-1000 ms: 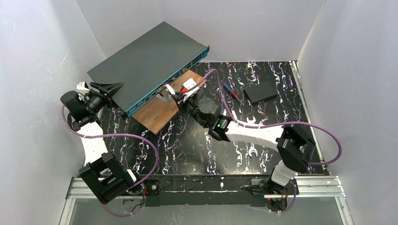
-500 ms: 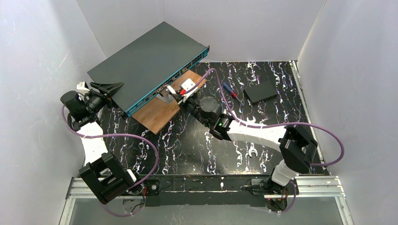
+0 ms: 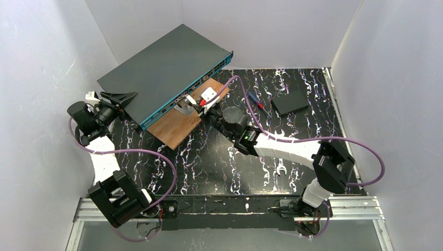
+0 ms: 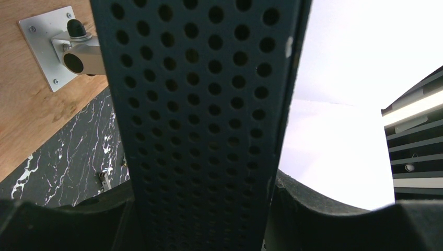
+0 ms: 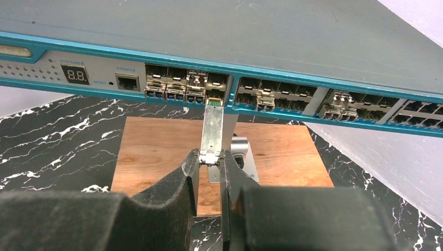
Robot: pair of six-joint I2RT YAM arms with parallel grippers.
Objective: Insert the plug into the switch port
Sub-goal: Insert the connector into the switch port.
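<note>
While left fingers (image 4: 334, 219) grip switch (image 3: 162, 68), right fingers (image 5: 172, 193) pinch plug (image 5: 211, 133) — lengthwise toward a port (image 5: 217, 81).

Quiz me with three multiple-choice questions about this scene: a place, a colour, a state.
1. Where is the wooden board? A) below the port edge of the switch B) on top of it C) far from it
2. What colour trims the port edge? A) red B) teal C) yellow
3. The right gripper is A) open, empty B) shut on the plug C) shut, empty
Answers: 1A, the right wrist view shows it beneath the ports; 2B, a teal band frames them; 3B, its fingers pinch the silver plug.
</note>
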